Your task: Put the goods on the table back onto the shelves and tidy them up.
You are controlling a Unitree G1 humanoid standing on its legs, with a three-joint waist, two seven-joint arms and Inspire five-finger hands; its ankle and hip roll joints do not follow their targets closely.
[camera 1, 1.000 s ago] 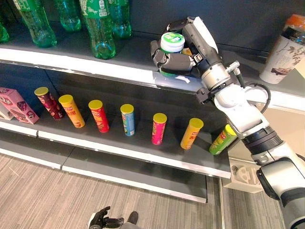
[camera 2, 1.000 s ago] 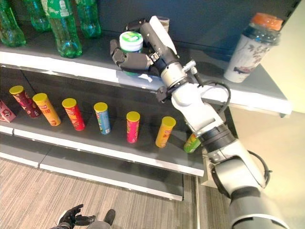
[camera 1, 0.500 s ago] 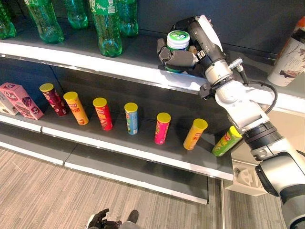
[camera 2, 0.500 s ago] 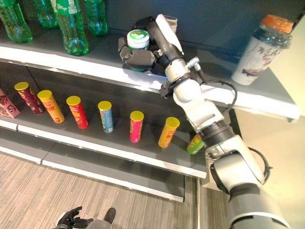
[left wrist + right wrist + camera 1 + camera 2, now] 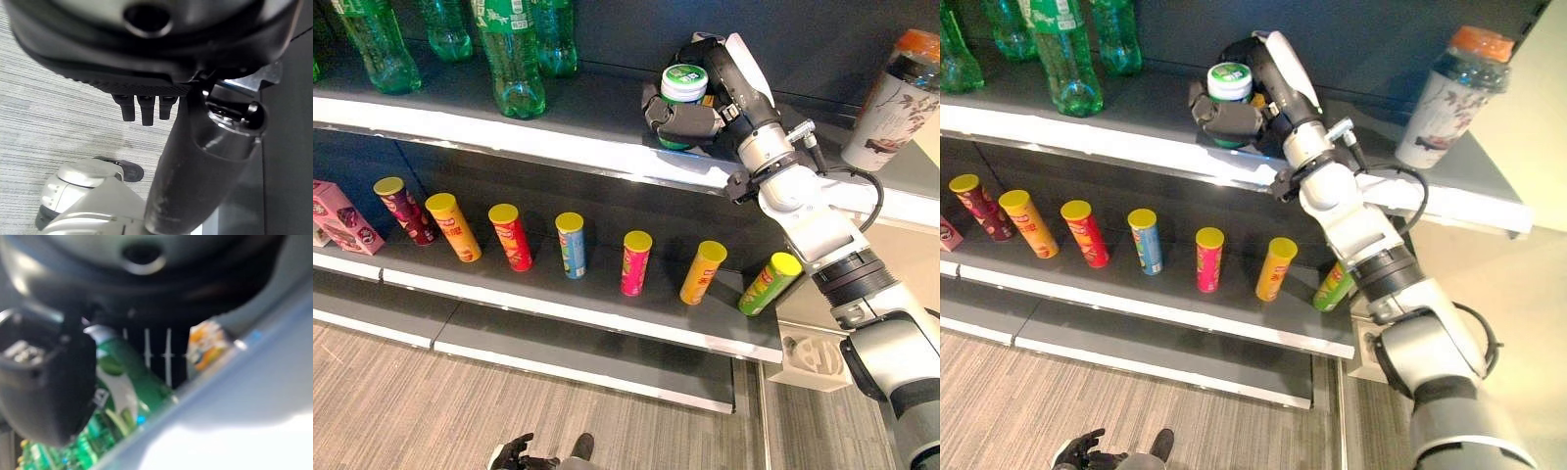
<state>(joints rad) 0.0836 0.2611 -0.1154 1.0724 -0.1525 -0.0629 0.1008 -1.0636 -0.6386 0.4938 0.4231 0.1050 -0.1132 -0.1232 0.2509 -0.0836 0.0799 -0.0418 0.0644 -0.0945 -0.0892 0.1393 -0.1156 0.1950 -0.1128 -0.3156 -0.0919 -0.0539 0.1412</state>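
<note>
A green tub with a white lid [image 5: 683, 82] is at the top shelf [image 5: 558, 137], near its front edge and right of the middle. My right hand [image 5: 689, 121] is shut on the green tub, fingers curled across its front. In the right wrist view the green tub [image 5: 124, 399] shows close behind the thumb [image 5: 44, 391]. I cannot tell whether its base rests on the shelf. My left hand [image 5: 516, 455] hangs low over the floor with relaxed fingers [image 5: 142, 110], holding nothing.
Green soda bottles [image 5: 507, 54] stand on the top shelf's left, and a printed bottle with an orange cap [image 5: 893, 98] at its right end. On the lower shelf [image 5: 607, 318] stands a row of chip tubes [image 5: 570, 245], the rightmost green one [image 5: 764, 286] leaning, with a pink box [image 5: 340, 215] far left.
The camera has shifted between frames. My right hand has carried the green tub a little further in over the top shelf and is still shut on it. The left hand stays low.
</note>
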